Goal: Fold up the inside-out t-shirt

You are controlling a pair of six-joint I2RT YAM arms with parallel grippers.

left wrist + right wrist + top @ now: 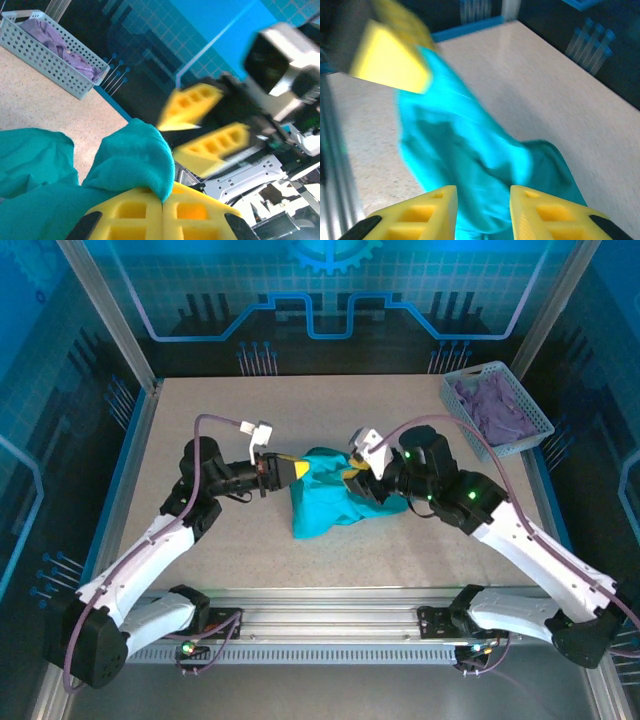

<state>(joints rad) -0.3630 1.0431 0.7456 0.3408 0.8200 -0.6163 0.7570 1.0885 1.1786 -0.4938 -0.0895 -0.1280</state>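
Spanning the cell from the near rail to the back wall, the speckled bench [200, 550] carries everything. Near its middle the inside-out t-shirt [335, 502] lies as a crumpled teal heap, bunched and overlapping itself, with no sleeve, hem or collar laid out flat. In the far right corner, well apart from the shirt, a pale perforated basket [527, 443] holds a purple cloth [495, 408]. Judging by the heap, the fold proper has not begun: no clean crease or tidy edge shows, so the garment probably needs spreading flat before sleeves and body can be brought over. On the heap's left side the left end effector [163, 212] is clamped on a raised fold of the teal fabric, its yellow fingers pressed together with cloth pinched at the tips. On the right side the right end effector [483, 202] has its fingers apart, with fabric showing in and below the gap but not squeezed, so it appears to hold nothing. The two sit near each other along the far edge of the heap.
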